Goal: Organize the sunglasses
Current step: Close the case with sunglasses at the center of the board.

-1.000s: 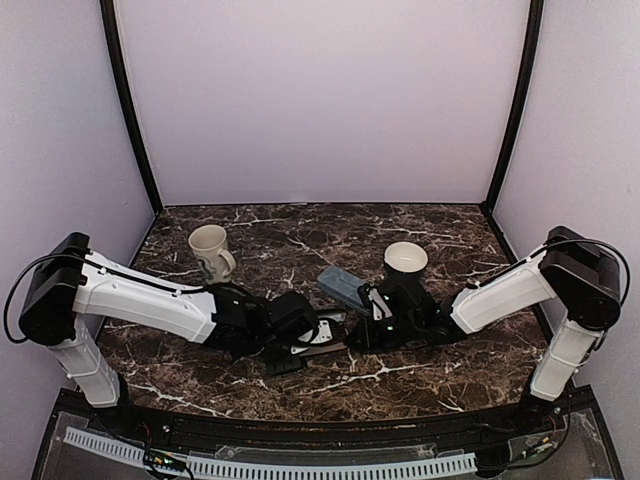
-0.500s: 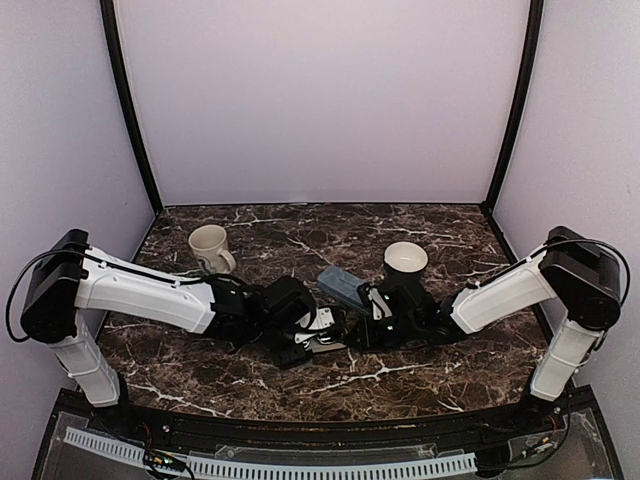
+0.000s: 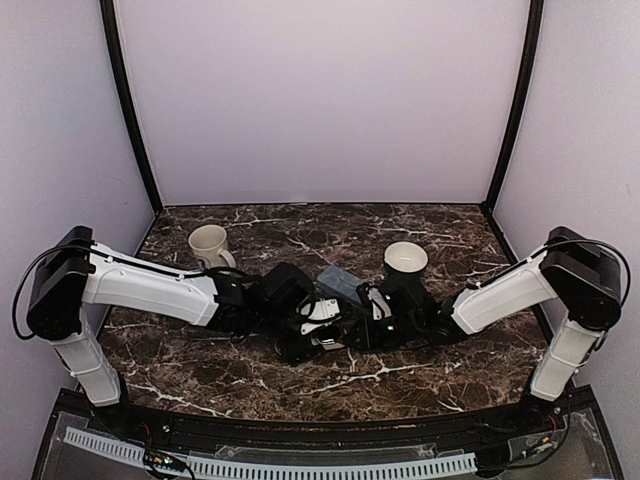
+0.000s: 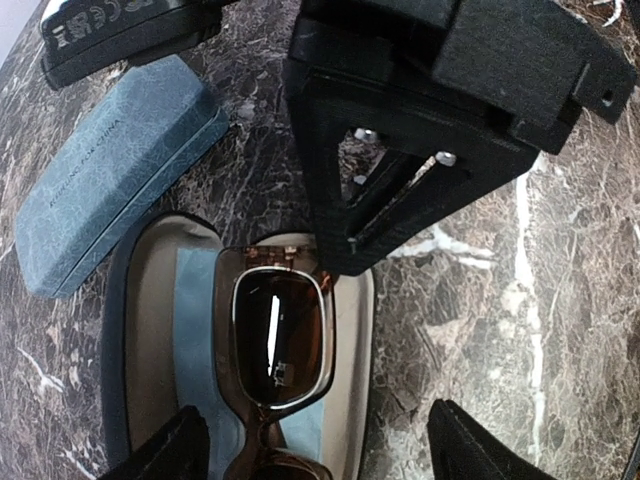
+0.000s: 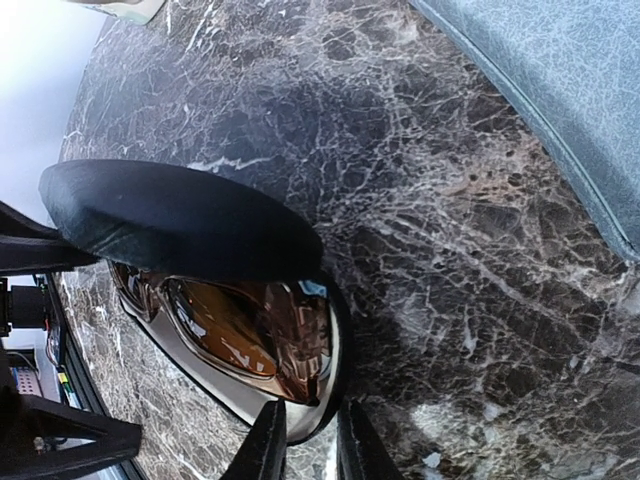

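Observation:
A black glasses case (image 4: 362,330) lies open on the marble, with a beige lining and a blue cloth inside. One pair of sunglasses (image 4: 275,340) with brown lenses rests in it. My left gripper (image 4: 315,458) hangs over the case, open, a fingertip on each side of the sunglasses and touching neither. My right gripper (image 5: 305,450) is shut on the rim at the end of the case. The raised black lid (image 5: 170,220) stands above the lens (image 5: 235,325). In the top view both grippers meet at the table's middle (image 3: 330,332).
A closed blue-grey case (image 4: 110,190) lies just beyond the open one, also seen from above (image 3: 340,285). A cream mug (image 3: 208,247) stands at the back left. A white cup (image 3: 405,259) stands behind my right arm.
My left arm has reached further right, up to the right gripper and the case, and its jaws have widened. The right arm has stayed in place.

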